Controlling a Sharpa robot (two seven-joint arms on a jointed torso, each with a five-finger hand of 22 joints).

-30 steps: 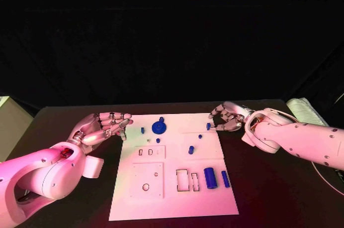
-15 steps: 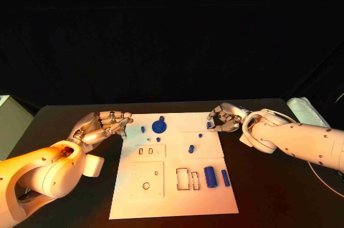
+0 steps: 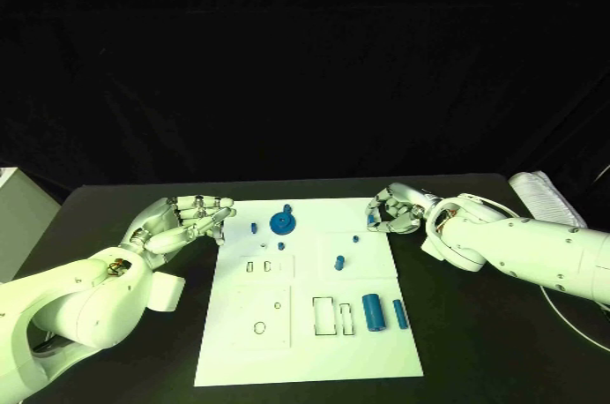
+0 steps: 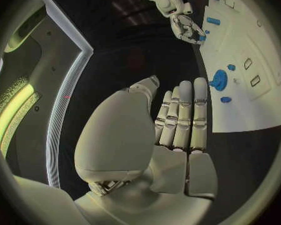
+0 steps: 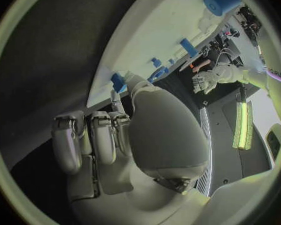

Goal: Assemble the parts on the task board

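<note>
**Right hand pinches a blue peg at the board's upper right corner**

While the left hand (image 3: 182, 225) hangs off the upper left edge of the task board (image 3: 305, 351), its fingers (image 4: 181, 116) lie straight and close together with nothing between them, held above the black counter (image 3: 495, 333) just beside the board. In the left wrist view they point along the board's edge, near the blue gear (image 4: 218, 79).

At the upper right of the board, the right hand (image 3: 399, 210) has its fingers (image 5: 93, 135) curled in, and a small blue peg (image 3: 370, 220) shows at their tips, held there over the board's corner. The right wrist view shows the same blue peg (image 5: 118, 81) just beyond the thumb, at the board's edge.

Outward from the hands, the blue gear (image 3: 282, 221) lies on the upper middle of the board, with two small blue pieces left of and below it. A short blue pin (image 3: 338, 264) lies near the centre. At the lower right sit a thick blue cylinder (image 3: 373, 311) and, just beside it to the right, a thinner blue rod (image 3: 399, 313), both lying lengthwise. Left of them are narrow rectangular slots (image 3: 333, 318), and further left a square plate (image 3: 262, 316) with small holes.
</note>
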